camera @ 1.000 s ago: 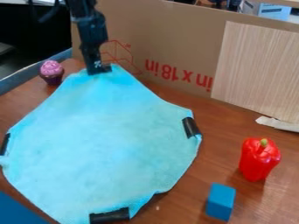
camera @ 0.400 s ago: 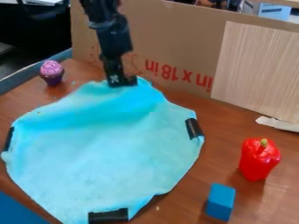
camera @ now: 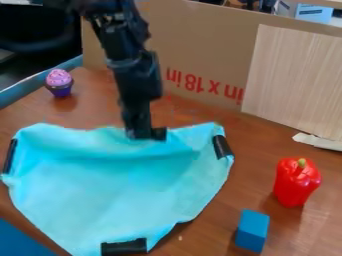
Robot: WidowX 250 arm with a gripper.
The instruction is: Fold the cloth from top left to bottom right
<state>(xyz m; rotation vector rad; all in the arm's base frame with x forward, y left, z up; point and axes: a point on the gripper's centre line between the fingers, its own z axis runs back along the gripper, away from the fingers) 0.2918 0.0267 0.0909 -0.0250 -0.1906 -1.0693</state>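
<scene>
The far edge of the light-blue cloth (camera: 120, 187) is gripped by the claw (camera: 147, 136), its fingers closed on the fabric. The cloth is spread across the bench (camera: 257, 145), left of the blue block (camera: 252, 231) and red pepper (camera: 295, 184).

Behind the claw (camera: 147, 134), hidden: a short stretch of the cloth (camera: 120, 180). Above the claw, cut off by the top edge: the arm (camera: 133, 70). Below, cut off: the cloth's nearest tip. At far lower left, cut off, kind unclear: a blue object (camera: 19, 242). Well to the right, cut off: a wood-grained panel (camera: 294, 75) and a white strip (camera: 319, 142).
</scene>
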